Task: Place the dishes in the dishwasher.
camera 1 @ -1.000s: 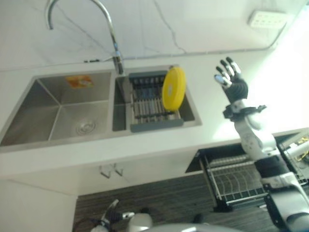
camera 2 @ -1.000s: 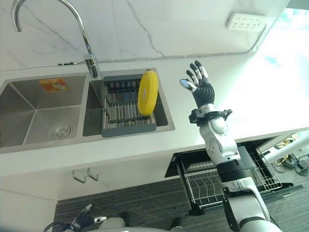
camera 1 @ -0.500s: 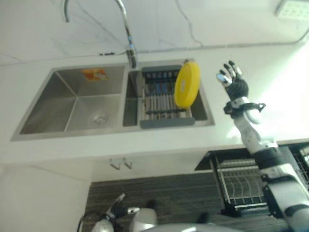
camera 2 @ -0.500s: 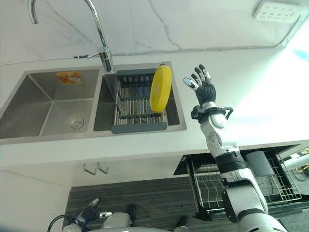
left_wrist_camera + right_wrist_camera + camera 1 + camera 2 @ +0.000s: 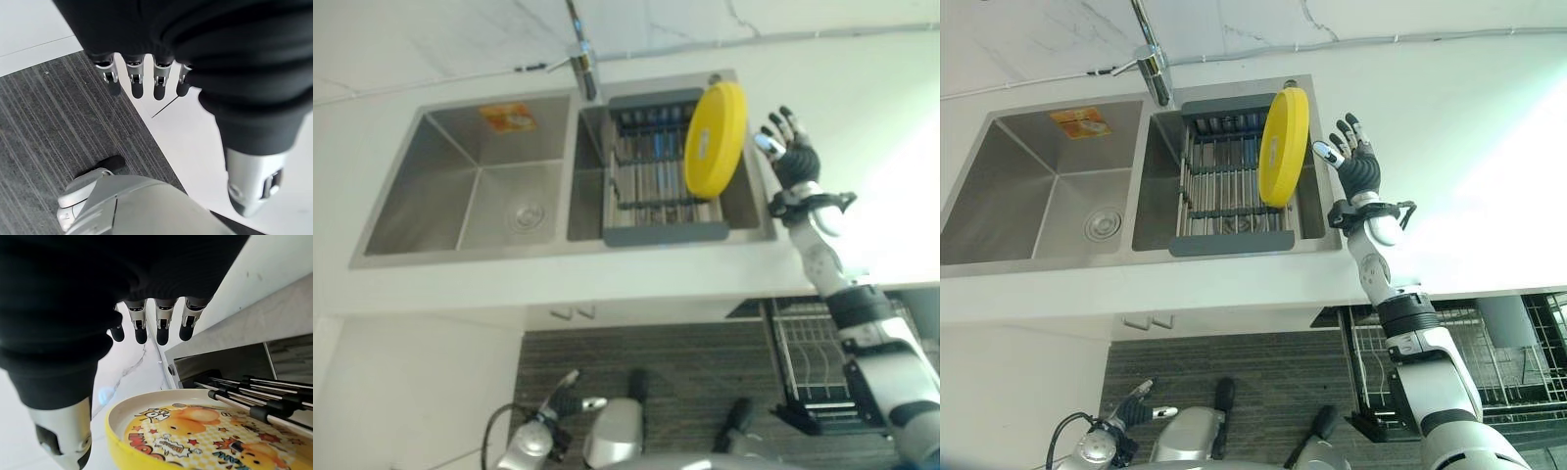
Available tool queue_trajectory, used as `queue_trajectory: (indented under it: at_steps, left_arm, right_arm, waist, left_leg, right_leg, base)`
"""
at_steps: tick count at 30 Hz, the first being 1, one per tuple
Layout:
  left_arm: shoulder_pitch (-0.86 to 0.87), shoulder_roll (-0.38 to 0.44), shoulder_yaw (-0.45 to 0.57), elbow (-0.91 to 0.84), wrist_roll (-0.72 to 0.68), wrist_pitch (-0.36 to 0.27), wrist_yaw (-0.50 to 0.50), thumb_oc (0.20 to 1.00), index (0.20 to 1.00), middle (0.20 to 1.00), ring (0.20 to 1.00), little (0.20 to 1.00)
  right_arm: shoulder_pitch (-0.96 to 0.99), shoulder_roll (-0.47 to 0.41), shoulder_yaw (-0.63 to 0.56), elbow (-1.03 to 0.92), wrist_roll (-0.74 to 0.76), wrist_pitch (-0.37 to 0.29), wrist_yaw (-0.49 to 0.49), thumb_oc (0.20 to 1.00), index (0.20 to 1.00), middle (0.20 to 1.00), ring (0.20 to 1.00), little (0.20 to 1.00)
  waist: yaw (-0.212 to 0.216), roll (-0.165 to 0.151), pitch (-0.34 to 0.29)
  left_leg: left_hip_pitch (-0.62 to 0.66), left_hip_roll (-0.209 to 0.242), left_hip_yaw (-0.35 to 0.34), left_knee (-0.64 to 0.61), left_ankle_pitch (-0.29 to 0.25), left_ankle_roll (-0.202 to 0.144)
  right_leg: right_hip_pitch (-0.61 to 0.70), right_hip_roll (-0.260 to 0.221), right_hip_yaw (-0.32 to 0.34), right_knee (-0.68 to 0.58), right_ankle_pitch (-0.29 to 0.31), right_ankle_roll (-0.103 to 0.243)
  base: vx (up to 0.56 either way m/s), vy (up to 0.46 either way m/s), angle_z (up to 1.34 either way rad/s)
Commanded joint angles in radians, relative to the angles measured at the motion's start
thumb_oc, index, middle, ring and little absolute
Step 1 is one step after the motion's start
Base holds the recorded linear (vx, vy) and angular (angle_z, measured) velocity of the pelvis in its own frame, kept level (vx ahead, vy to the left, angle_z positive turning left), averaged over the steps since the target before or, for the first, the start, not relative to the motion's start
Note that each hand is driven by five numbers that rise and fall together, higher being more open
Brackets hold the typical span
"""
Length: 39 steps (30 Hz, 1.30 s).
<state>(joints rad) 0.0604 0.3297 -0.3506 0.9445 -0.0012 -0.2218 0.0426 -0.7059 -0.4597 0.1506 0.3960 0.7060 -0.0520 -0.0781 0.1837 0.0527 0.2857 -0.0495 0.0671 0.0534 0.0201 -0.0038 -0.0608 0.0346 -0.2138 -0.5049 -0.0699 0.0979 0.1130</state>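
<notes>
A yellow plate (image 5: 1283,147) stands on edge in the grey drying rack (image 5: 1224,211) inside the right basin of the steel sink (image 5: 1048,186). In the right wrist view its printed face (image 5: 195,435) shows close under my fingers (image 5: 164,325). My right hand (image 5: 1356,168) hovers open just right of the plate, fingers straight, apart from it. Down by the floor hangs my left hand (image 5: 1131,406), its fingers (image 5: 137,78) relaxed and holding nothing. The dishwasher's wire rack (image 5: 1489,362) is pulled out under the counter at the lower right.
A tall tap (image 5: 1151,64) rises behind the sink. White counter (image 5: 1469,176) stretches to the right of the basin. Dark striped flooring (image 5: 1234,362) lies below the cabinet fronts.
The camera has tilted down, so the whole scene has shifted. My right hand has closed in on the plate's right edge, from well apart to just beside it.
</notes>
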Motion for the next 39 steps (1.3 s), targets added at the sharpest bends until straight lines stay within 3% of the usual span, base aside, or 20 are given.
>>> queue_trajectory:
  at_steps: [1, 10, 15, 39]
  left_arm:
    - [0.009, 0.040, -0.059, -0.007, -0.001, -0.021, 0.020, 1.000, 1.000, 1.000, 1.000, 1.000]
    - [0.013, 0.039, -0.050, -0.023, -0.012, -0.012, 0.010, 1.000, 1.000, 1.000, 1.000, 1.000]
    - [0.019, 0.034, -0.043, -0.017, -0.016, -0.010, 0.013, 1.000, 1.000, 1.000, 1.000, 1.000]
    - [0.005, 0.032, -0.050, -0.049, -0.035, 0.000, 0.012, 1.000, 1.000, 1.000, 1.000, 1.000]
  right_arm:
    - [-0.116, -0.035, 0.024, -0.033, -0.006, -0.048, 0.012, 1.000, 1.000, 1.000, 1.000, 1.000]
    - [-0.091, -0.016, 0.022, -0.081, 0.009, -0.054, 0.007, 1.000, 1.000, 1.000, 1.000, 1.000]
    - [-0.068, 0.009, 0.041, -0.133, -0.011, -0.020, -0.006, 1.000, 1.000, 1.000, 1.000, 1.000]
    - [-0.057, 0.041, 0.069, -0.108, -0.015, -0.029, -0.027, 1.000, 1.000, 1.000, 1.000, 1.000]
  waist:
    - [0.041, -0.014, -0.022]
    - [0.038, -0.018, -0.019]
    - [0.030, -0.019, -0.020]
    - [0.040, -0.014, 0.000]
  left_leg:
    - [-0.044, 0.069, 0.049, -0.040, 0.043, -0.038]
    - [-0.049, 0.074, 0.057, -0.033, 0.048, -0.038]
    - [-0.043, 0.079, 0.066, -0.032, 0.047, -0.039]
    - [-0.063, 0.078, 0.067, -0.028, 0.051, -0.042]
  right_leg:
    - [0.033, -0.155, 0.025, 0.131, -0.099, 0.109]
    - [0.035, -0.157, 0.020, 0.128, -0.093, 0.109]
    - [0.034, -0.159, 0.022, 0.129, -0.091, 0.110]
    - [0.034, -0.165, 0.019, 0.128, -0.089, 0.112]
  base:
    - [0.00, 0.000, 0.00]
    - [0.00, 0.000, 0.00]
    - [0.01, 0.003, -0.02]
    - [0.00, 0.001, 0.00]
